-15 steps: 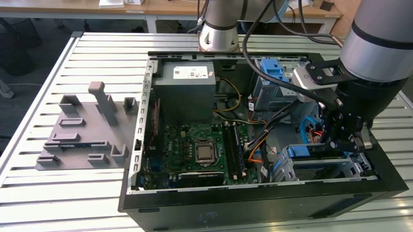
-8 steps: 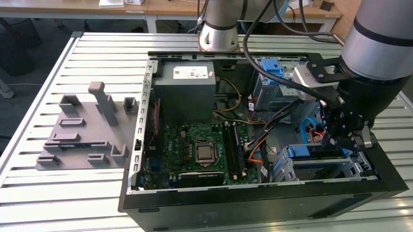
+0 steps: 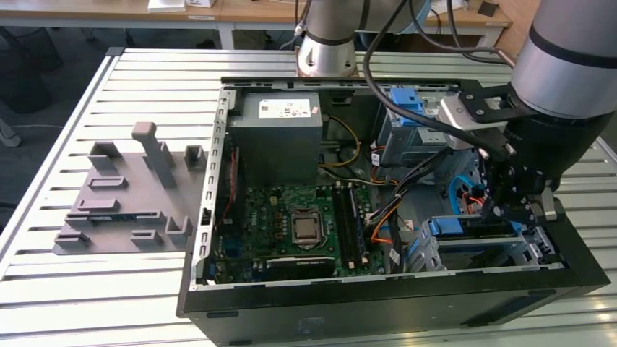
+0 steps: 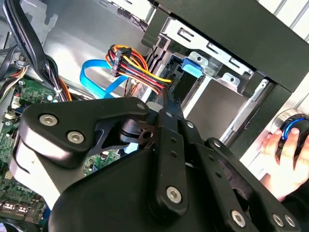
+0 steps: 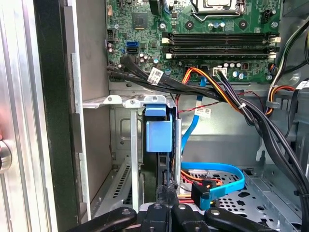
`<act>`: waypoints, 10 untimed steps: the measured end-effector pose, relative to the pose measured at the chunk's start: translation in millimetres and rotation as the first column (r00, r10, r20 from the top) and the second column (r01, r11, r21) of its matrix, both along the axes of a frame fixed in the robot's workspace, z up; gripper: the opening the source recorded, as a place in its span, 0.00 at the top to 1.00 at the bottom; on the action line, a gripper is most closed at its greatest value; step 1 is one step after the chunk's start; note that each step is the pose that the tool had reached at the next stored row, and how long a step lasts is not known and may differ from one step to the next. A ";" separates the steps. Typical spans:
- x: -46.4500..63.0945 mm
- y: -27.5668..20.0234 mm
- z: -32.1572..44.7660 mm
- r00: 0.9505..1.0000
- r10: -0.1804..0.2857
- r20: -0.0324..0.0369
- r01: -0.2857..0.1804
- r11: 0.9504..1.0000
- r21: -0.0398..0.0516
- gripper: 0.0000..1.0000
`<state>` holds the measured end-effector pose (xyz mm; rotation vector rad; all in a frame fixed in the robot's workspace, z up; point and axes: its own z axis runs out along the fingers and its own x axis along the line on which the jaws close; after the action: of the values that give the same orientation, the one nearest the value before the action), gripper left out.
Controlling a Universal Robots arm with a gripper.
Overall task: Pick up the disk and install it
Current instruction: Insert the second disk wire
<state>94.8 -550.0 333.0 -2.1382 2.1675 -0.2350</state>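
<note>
Item: open computer case [image 3: 386,303], laid on its side on a slatted metal table [image 3: 87,282]. The motherboard [image 3: 289,224] was seen in the case floor, with the grey power supply box [image 3: 279,137] beyond it.

Item: the disk [image 3: 470,228], seen edge-on with its blue carrier, stood upright in the metal drive bay [image 3: 501,249] at the case corner toward the exterior view's right. In the first wrist view the carrier's blue end [image 5: 158,129] was seated between the bay's rails.

Item: the pincer [image 3: 513,211] was positioned just above the disk; its black fingers [image 5: 166,193] were closed narrowly together against the disk's edge; a firm grip could not be confirmed.

Item: a person's hand [image 4: 285,162] was rested on a round device beside the case.
</note>
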 end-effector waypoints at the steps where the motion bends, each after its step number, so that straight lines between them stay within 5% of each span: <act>1: 0.0 0.0 0.4 1.000 0.000 0.000 0.000 1.000 0.000 0.89; 10: 0.0 0.0 4.8 1.000 0.000 0.000 0.000 1.000 0.000 0.89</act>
<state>94.8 -550.0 337.7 -2.1379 2.1675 -0.2346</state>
